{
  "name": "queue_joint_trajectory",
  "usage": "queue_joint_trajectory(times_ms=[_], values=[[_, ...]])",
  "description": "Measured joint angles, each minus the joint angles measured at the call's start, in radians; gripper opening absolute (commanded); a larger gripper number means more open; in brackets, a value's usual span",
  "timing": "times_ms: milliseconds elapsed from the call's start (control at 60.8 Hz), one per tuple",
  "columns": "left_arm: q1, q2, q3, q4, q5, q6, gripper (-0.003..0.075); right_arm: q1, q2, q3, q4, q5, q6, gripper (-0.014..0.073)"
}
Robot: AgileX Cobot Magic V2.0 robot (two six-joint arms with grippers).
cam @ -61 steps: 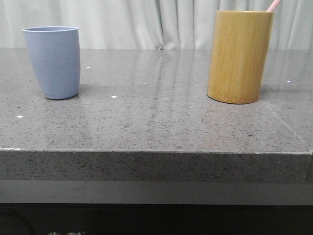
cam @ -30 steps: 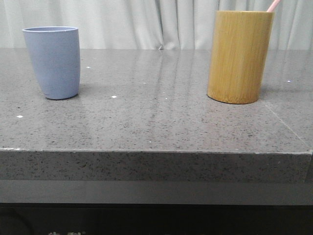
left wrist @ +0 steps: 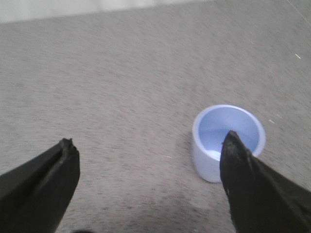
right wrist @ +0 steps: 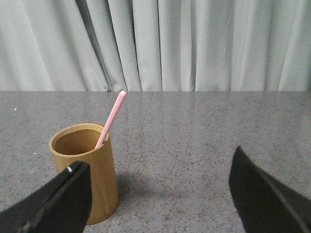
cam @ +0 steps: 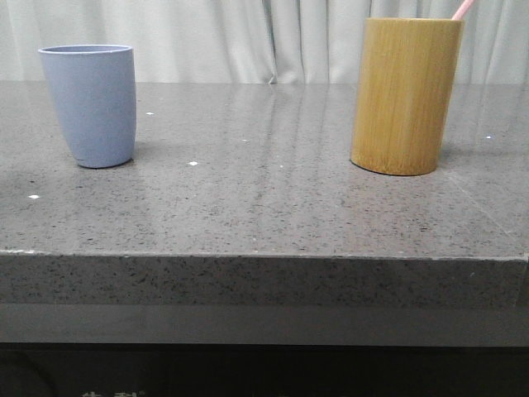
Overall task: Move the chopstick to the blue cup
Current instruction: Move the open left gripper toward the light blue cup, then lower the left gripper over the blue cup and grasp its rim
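Observation:
The blue cup stands upright at the table's left; from above it looks hollow inside. A pale pink chopstick leans in the tan bamboo holder, which stands at the right; only the stick's tip shows in the front view. My left gripper hovers open above the table, one fingertip overlapping the cup's rim in view. My right gripper is open with nothing between its fingers, the holder beside one finger. Neither arm appears in the front view.
The grey speckled stone table has a front edge near the camera. A pale curtain hangs behind it. A seam line runs across the tabletop at the right.

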Motion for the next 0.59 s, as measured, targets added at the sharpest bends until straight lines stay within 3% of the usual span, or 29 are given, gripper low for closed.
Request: queue_joint_trajectory(times_ms=[263, 592], values=[[-0.179, 0.311, -0.274, -0.004, 0.261, 0.000, 0.0587, 0.000, 0.000, 0.000, 0.000, -0.004, 0.000, 0.0595], [-0.250, 0.550, -0.419, -0.007, 0.335, 0.002, 0.0587, 0.000, 0.000, 0.000, 0.000, -0.008, 0.000, 0.0595]])
